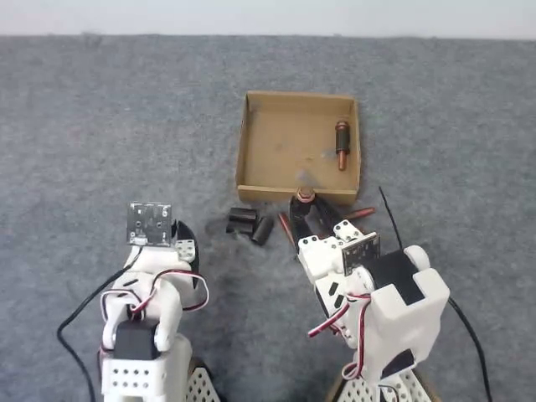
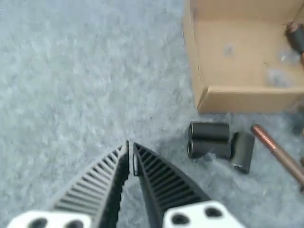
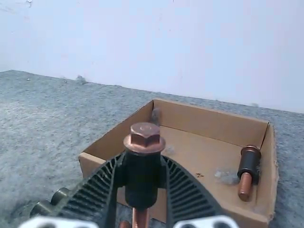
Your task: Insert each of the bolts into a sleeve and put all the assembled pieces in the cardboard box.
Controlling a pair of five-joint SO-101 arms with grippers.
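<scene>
Surface: you work on grey carpet (image 1: 100, 126)
Room: white wall (image 3: 190, 47) behind
Right gripper (image 3: 142, 173): clamped around your sleeved bolt (image 3: 144, 137)
Left gripper (image 2: 131, 149): fingers closed, holding nothing

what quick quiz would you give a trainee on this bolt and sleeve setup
1. True or false: the cardboard box already holds one assembled piece.
2. The right claw grips: A) a bare sleeve, B) a bolt inside a sleeve, C) nothing.
3. How many loose sleeves lie on the carpet outside the box?

Key: 1 true; 2 B; 3 three.
</scene>
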